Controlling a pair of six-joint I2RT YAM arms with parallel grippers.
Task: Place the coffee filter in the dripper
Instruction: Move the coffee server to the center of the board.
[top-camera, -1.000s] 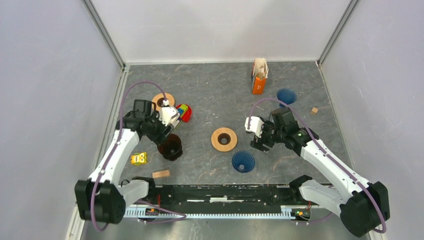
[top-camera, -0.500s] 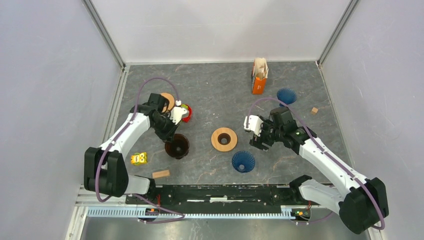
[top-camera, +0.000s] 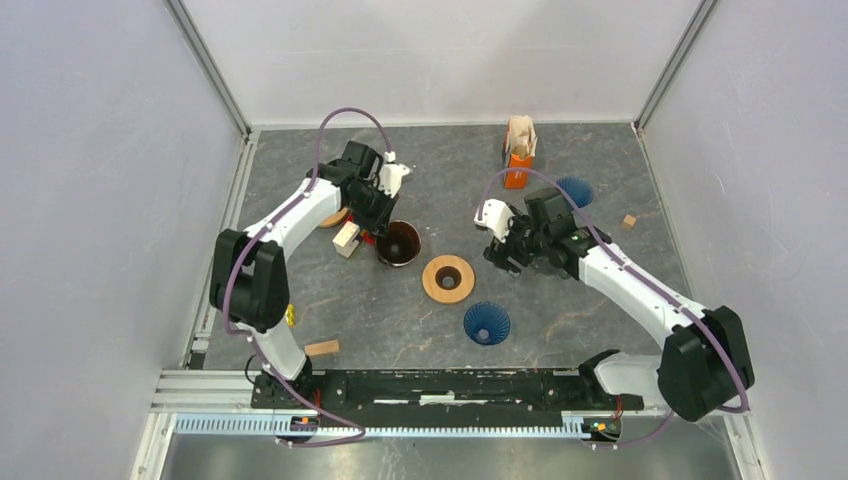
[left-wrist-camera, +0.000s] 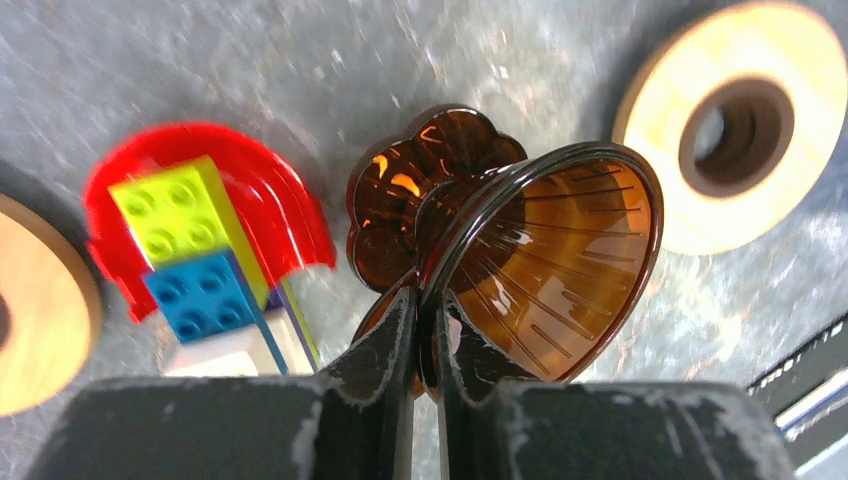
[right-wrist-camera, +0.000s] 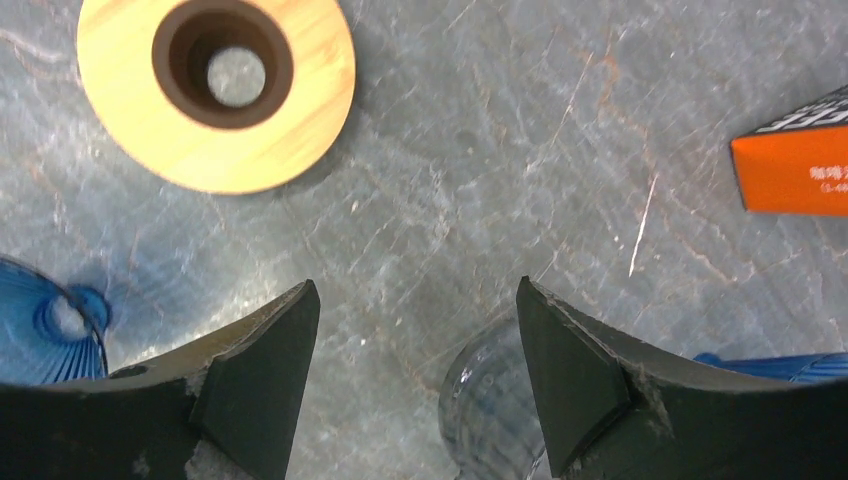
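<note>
My left gripper (top-camera: 385, 222) (left-wrist-camera: 425, 300) is shut on the rim of a brown translucent dripper (top-camera: 399, 243) (left-wrist-camera: 545, 255); one finger is inside the cone and one outside. It holds the dripper just left of a wooden ring (top-camera: 447, 278) (left-wrist-camera: 738, 128) at the table's middle. Pale coffee filters (top-camera: 518, 133) stand in an orange box (top-camera: 517, 168) (right-wrist-camera: 795, 160) at the back. My right gripper (top-camera: 500, 252) (right-wrist-camera: 415, 300) is open, right of the ring (right-wrist-camera: 215, 90) and in front of the box, with table and part of a clear round object between its fingers.
Two blue drippers, one (top-camera: 487, 323) (right-wrist-camera: 45, 320) in front of the ring and one (top-camera: 573, 190) at the back right. A clear round object (right-wrist-camera: 490, 400) lies by my right finger. A red-and-green brick toy (left-wrist-camera: 200, 230), a second wooden ring (top-camera: 335, 216) and wood blocks (top-camera: 346, 238) (top-camera: 322, 348) lie on the left.
My left gripper closed on the brown dripper and carried it back and to the right, toward the middle ring. My right gripper shifted slightly toward the back, still open.
</note>
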